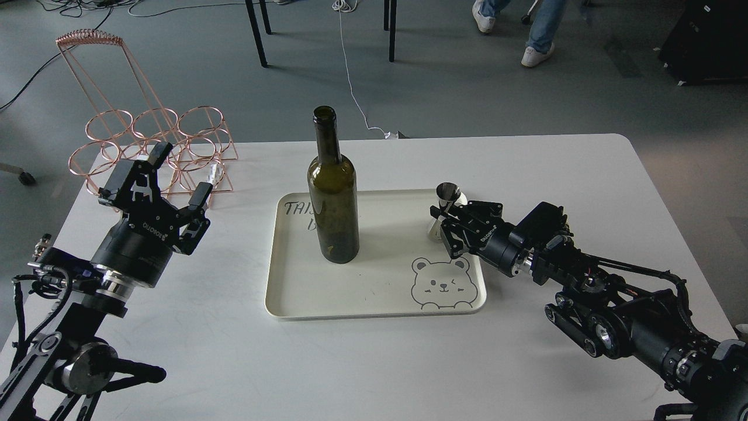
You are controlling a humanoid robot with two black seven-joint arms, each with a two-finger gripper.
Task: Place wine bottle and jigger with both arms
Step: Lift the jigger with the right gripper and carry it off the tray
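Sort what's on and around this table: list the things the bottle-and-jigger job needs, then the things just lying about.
Job:
wine bottle, upright on the tray
jigger, in the right gripper
left gripper, open
tray

Lying about:
copper wire rack
floor cables
chair legs

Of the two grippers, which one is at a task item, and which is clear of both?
The right gripper is at the jigger, fingers either side of its waist on the tray. The left gripper hangs open, well away from the wine bottle.
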